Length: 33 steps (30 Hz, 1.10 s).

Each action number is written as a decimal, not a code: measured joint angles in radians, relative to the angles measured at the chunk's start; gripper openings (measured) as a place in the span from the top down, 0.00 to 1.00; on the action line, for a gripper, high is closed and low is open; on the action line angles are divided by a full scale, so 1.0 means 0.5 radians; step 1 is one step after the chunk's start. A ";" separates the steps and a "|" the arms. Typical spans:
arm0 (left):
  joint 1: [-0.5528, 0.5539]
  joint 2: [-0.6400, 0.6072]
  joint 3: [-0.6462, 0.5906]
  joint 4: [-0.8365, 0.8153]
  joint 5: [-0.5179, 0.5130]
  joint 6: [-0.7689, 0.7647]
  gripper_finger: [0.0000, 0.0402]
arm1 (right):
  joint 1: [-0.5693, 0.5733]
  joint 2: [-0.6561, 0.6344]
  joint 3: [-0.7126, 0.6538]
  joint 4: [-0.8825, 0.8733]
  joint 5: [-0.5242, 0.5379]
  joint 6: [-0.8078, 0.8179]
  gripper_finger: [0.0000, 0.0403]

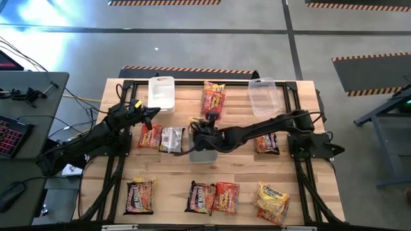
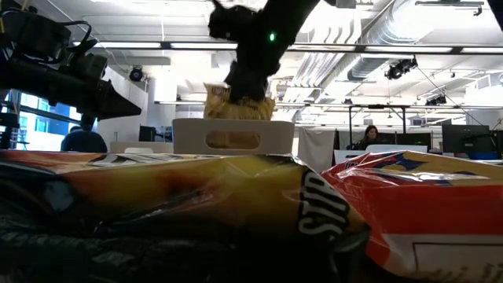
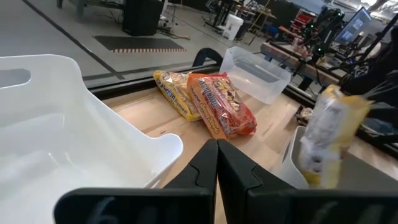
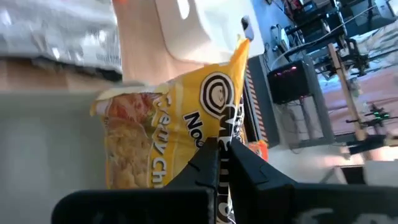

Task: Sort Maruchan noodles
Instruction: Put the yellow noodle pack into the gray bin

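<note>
The right gripper (image 4: 219, 147) reaches inward at table centre, fingers pinched together, apparently angled downward. The left gripper (image 3: 217, 163), fingers closed, hangs well off to its side, arm extended inward.

A pale wooden plank desk (image 1: 173, 176) with a black frame fills the centre of the frame. Flat plastic noodle packets (image 1: 140, 196) lie along its lower edge, others mid-left and upper centre. A white rectangular plastic bin (image 1: 161, 94) sits upper left, a clear rectangular plastic bin (image 1: 264, 96) upper right.
</note>
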 joint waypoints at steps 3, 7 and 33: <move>0.000 0.000 0.000 0.000 0.000 0.011 1.00 | 0.001 0.058 0.000 0.005 0.016 -0.048 1.00; 0.000 0.000 0.000 -0.001 0.000 0.017 1.00 | 0.001 0.119 0.001 0.007 0.014 -0.055 1.00; 0.000 0.000 0.000 -0.019 0.001 0.030 1.00 | -0.154 0.159 0.455 -0.582 -0.657 0.284 0.37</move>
